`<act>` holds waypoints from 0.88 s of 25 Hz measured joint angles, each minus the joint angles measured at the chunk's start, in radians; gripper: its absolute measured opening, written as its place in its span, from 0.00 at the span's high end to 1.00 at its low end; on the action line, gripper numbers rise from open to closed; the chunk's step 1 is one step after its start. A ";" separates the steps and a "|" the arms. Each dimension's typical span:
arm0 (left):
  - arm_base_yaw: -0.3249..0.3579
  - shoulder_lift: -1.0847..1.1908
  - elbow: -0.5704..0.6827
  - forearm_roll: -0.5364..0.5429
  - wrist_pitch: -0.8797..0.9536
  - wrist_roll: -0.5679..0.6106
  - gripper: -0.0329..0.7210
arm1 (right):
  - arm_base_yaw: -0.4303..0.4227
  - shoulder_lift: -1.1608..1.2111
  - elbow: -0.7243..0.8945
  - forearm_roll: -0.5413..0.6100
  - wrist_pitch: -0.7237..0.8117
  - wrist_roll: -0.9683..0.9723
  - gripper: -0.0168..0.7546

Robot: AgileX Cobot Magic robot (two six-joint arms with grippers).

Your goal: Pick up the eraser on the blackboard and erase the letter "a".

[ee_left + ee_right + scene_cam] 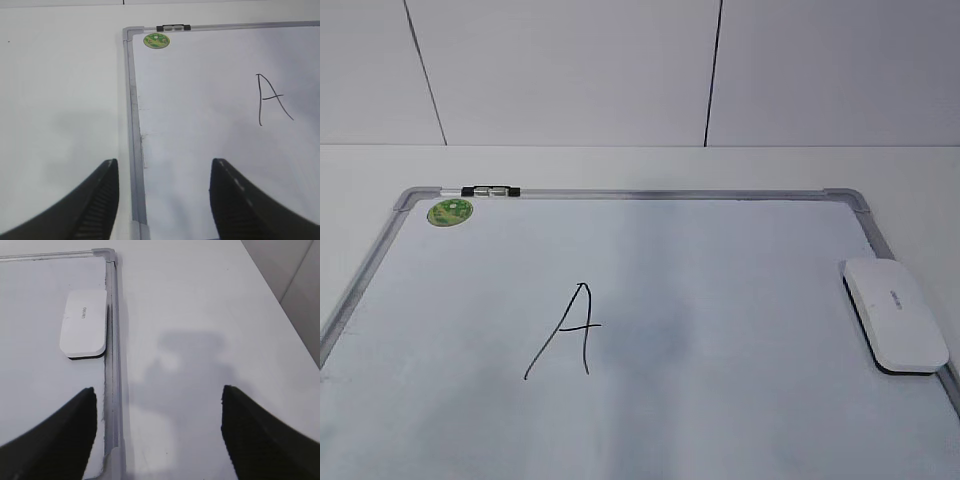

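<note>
The white eraser (pixel 894 314) lies flat on the blackboard (pixel 650 194) at its right edge, next to the grey frame. It also shows in the right wrist view (pixel 84 323), ahead and left of my right gripper (pixel 159 395), which is open and empty above the board's right frame (pixel 114 340). My left gripper (pixel 165 170) is open and empty above the board's left frame (pixel 131 100). A tall angular capital "A" (pixel 578 328) is drawn mid-board; it also shows in the left wrist view (pixel 270 97). No small lowercase "a" is in view. Neither gripper shows in the exterior view.
A small black-and-silver marker (pixel 490 190) lies on the board's top frame near the left corner, beside a round green sticker (pixel 450 211). Both also show in the left wrist view: marker (pixel 173 28), sticker (pixel 156 40). White table surrounds the board; a wall stands behind.
</note>
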State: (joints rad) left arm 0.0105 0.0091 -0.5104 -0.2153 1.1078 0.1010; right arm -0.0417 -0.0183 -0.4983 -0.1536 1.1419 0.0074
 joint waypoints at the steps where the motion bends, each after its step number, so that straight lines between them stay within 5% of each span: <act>1: 0.000 0.000 0.000 0.000 0.000 0.000 0.38 | 0.000 0.000 0.000 0.000 0.000 0.000 0.21; 22: 0.000 0.000 0.000 0.007 -0.002 0.000 0.38 | 0.000 0.000 0.000 0.015 0.002 0.000 0.21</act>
State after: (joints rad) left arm 0.0105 0.0091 -0.5104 -0.2083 1.1060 0.1010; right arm -0.0417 -0.0183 -0.4983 -0.1386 1.1436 0.0074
